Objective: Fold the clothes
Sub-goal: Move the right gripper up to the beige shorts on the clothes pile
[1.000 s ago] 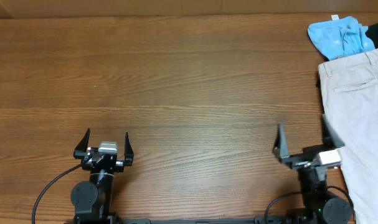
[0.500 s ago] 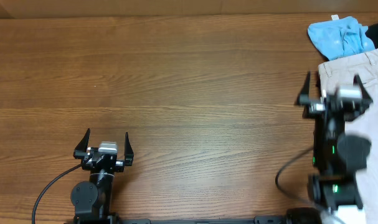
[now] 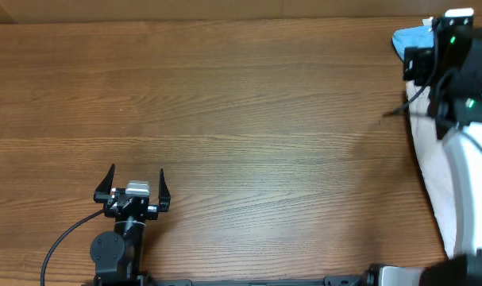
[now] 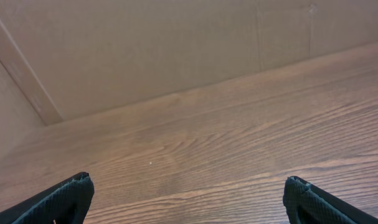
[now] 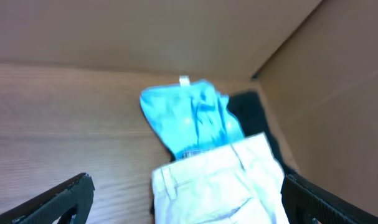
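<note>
Overhead, the khaki shorts [image 3: 433, 163] lay along the right edge of the wooden surface [image 3: 248, 103], partly hidden under the right arm [image 3: 455, 56], which reached across them. A crumpled sky-blue garment [image 3: 407, 41] sat just beyond the shorts' far end, touching them. The left pincer [image 3: 136, 179] was well apart from the shorts, across the bare wood toward the other side, its two fingers spread and nothing between them. A black cable [image 3: 62, 238] curved away from its base.

From the right wrist view, the right pincer [image 5: 185, 180] hung above the shorts [image 5: 220, 180] with its fingers [image 5: 70, 194] wide apart and empty. The picture was blurred. The waistband end of the shorts pointed away from the camera's lower edge, and the sky-blue garment [image 5: 189, 118], with a small white tag [image 5: 184, 80] at its far edge, lay against the shorts' upper left. A black garment [image 5: 251, 112] lay at the shorts' upper right, next to the blue one and close to a cardboard wall [image 5: 326, 81].

From the left wrist view, the left pincer [image 4: 189, 186] showed only its spread fingertips [image 4: 67, 196] over plain wood, with the cardboard wall [image 4: 145, 50] behind; no shorts appeared there.
</note>
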You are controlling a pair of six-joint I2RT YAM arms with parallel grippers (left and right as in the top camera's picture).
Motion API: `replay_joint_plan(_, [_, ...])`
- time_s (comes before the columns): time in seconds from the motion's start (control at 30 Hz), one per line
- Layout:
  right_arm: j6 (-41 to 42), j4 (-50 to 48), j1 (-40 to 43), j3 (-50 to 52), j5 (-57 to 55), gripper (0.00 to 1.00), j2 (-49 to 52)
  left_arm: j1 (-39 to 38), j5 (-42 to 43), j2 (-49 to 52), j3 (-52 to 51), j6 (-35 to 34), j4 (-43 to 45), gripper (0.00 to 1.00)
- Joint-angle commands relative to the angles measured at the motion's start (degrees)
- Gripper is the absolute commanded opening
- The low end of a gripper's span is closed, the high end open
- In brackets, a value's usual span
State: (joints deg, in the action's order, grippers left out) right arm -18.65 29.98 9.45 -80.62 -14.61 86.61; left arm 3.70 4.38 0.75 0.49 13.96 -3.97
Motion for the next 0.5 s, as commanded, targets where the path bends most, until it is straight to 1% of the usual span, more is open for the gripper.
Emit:
replay_joint_plan(0.0, [-0.2, 1.9, 0.6, -4.2, 4.0, 1.00, 3.3, -0.4, -0.4, -0.1, -0.2, 0.7, -0.1, 1.00])
replay_joint_plan(0.27, [0.9, -0.3, 1.0, -4.2, 4.4, 1.00, 5.2, -0.4, -0.4, -0.1, -0.2, 0.7, -0.1, 1.00])
replay_joint_plan(0.47, [2.8, -1.6, 1.9, -4.2, 0.9, 1.00, 13.9, -0.4, -0.3, -0.1, -0.2, 0.7, -0.1, 1.00])
